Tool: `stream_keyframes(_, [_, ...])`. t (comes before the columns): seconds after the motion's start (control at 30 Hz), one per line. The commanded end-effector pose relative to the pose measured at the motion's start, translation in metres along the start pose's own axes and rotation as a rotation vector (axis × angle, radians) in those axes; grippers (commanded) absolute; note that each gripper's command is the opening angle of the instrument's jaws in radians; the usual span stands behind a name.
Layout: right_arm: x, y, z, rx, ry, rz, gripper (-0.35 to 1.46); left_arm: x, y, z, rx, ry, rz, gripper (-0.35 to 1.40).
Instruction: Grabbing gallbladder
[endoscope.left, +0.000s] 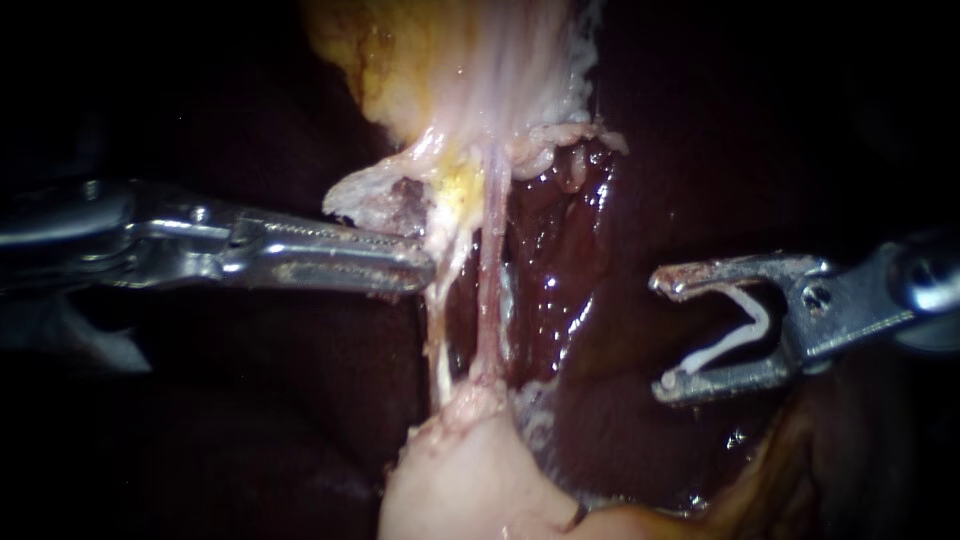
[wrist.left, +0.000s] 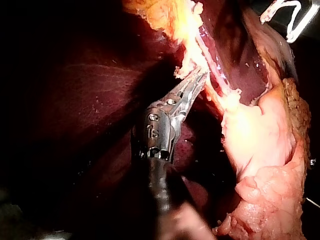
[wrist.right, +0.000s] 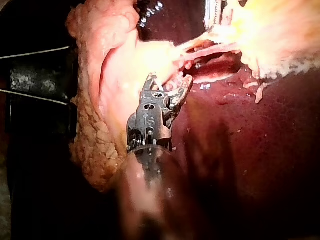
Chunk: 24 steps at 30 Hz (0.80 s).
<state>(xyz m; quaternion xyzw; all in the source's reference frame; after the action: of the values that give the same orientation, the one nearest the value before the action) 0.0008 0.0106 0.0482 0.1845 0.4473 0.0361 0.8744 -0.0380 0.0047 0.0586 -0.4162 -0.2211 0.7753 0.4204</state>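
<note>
The gallbladder (endoscope.left: 450, 70) hangs pale and yellow at the top of the endoscope view, with a frayed whitish edge (endoscope.left: 375, 200) below it. My left instrument (endoscope.left: 420, 265) comes in level from the left, its toothed jaws shut on that edge beside a pale strand; the left wrist view shows the tip (wrist.left: 194, 77) in the same fringe. A pink tube (endoscope.left: 490, 290) runs down to a pale lump of tissue (endoscope.left: 470, 470). My right instrument (endoscope.left: 662, 335) stands apart to the right of the tube, its jaws wide and holding a white clip (endoscope.left: 740, 335) between them.
Dark red liver (endoscope.left: 560, 270) lies wet behind the tube and around both instruments. Lumpy fatty tissue (wrist.right: 90, 135) lies beside my right instrument (wrist.right: 169, 82) in the right wrist view. The surroundings at both sides are dark.
</note>
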Motion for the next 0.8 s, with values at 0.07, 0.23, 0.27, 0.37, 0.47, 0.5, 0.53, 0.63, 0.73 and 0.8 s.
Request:
stream_keyframes(0.07, [0.0000, 0.0000, 0.0000, 0.000, 0.000, 0.000, 0.46, 0.0000, 0.0000, 0.0000, 0.000, 0.000, 0.000, 0.22])
stream_keyframes(0.23, [0.0000, 0.0000, 0.0000, 0.000, 0.000, 0.000, 0.46, -0.0001, 0.0003, -0.0001, 0.001, -0.001, 0.023, 0.66])
stream_keyframes(0.27, [0.0000, 0.0000, 0.0000, 0.000, 0.000, 0.000, 0.46, -0.0001, 0.0004, -0.0002, 0.001, -0.002, 0.034, 0.78])
stream_keyframes(0.37, [0.0000, 0.0000, 0.0000, 0.000, 0.000, 0.000, 0.46, -0.0001, 0.0005, -0.0002, 0.001, -0.003, 0.052, 0.94])
stream_keyframes(0.47, [0.0000, 0.0000, 0.0000, 0.000, 0.000, 0.000, 0.46, -0.0001, 0.0006, -0.0003, 0.000, -0.004, 0.069, 1.10])
stream_keyframes(0.5, [0.0000, 0.0000, 0.0000, 0.000, 0.000, 0.000, 0.46, -0.0001, 0.0006, -0.0004, 0.000, -0.005, 0.069, 1.11])
stream_keyframes(0.53, [0.0000, 0.0000, 0.0000, 0.000, 0.000, 0.000, 0.46, -0.0001, 0.0007, -0.0005, -0.001, -0.002, 0.069, 1.11])
stream_keyframes(0.63, [0.0000, 0.0000, 0.0000, 0.000, 0.000, 0.000, 0.46, -0.0005, 0.0013, -0.0014, -0.003, 0.000, 0.074, 1.11])
stream_keyframes(0.73, [0.0000, 0.0000, 0.0000, 0.000, 0.000, 0.000, 0.46, -0.0010, 0.0021, -0.0026, -0.004, -0.001, 0.080, 1.13])
stream_keyframes(0.8, [0.0000, 0.0000, 0.0000, 0.000, 0.000, 0.000, 0.46, -0.0011, 0.0025, -0.0036, -0.007, -0.003, 0.085, 1.16])
